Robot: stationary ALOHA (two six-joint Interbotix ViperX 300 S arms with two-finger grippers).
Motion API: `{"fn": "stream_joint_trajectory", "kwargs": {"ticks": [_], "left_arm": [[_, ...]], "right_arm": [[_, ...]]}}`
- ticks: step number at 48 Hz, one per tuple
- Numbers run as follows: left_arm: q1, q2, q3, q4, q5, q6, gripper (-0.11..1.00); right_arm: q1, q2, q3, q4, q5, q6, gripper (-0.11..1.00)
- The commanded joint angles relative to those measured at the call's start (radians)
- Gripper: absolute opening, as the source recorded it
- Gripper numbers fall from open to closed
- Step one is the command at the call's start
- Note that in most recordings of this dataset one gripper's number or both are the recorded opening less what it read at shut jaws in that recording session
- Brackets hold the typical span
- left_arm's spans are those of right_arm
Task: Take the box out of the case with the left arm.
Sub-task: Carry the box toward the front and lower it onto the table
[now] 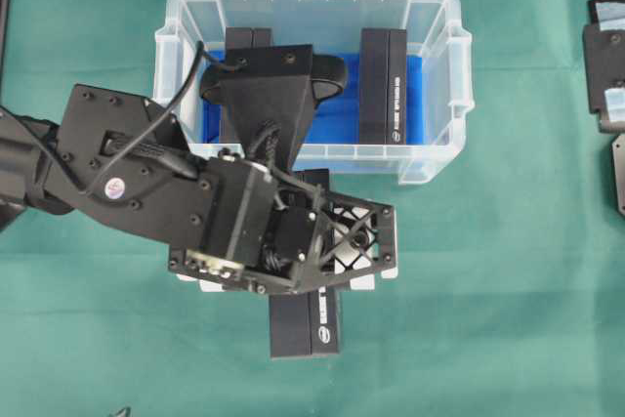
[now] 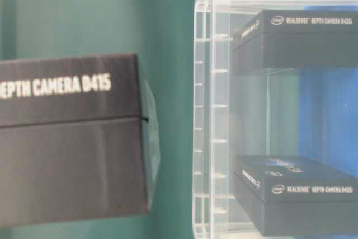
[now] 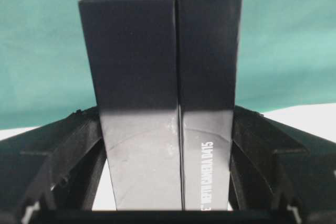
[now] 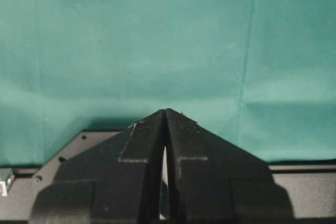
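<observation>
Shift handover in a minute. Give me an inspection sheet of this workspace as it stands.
Surface: green cloth, creased, covers the table.
Job's things: clear case with blue lining; two black boxes inside, one at the right, one at the left partly hidden by the arm. A third black box is outside the case, over the cloth.
Clutter: nothing seen.
Grippers: left gripper shut on the third box, a finger on each side. Right gripper shut, holding nothing, over bare cloth.
Cables: black cable loops along the left arm.
Surroundings: black hardware at the right edge of the overhead view.
</observation>
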Motion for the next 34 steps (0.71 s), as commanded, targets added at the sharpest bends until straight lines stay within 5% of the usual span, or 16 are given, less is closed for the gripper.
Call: {"fn": "stream_joint_trajectory", "kwargs": {"ticks": [1,34], "left_arm": [[-0.002,-0.032,-0.018,0.011,-0.005,0.000,0.62],[0.003,-0.054,0.227,0.037,-0.193,-0.002,0.62]], "right_arm": [[-0.002,-0.003,-0.011,-0.002,0.000,0.000,0.02],[-0.002,-0.003,-0.009,-0.002,0.000,0.000,0.02]]}}
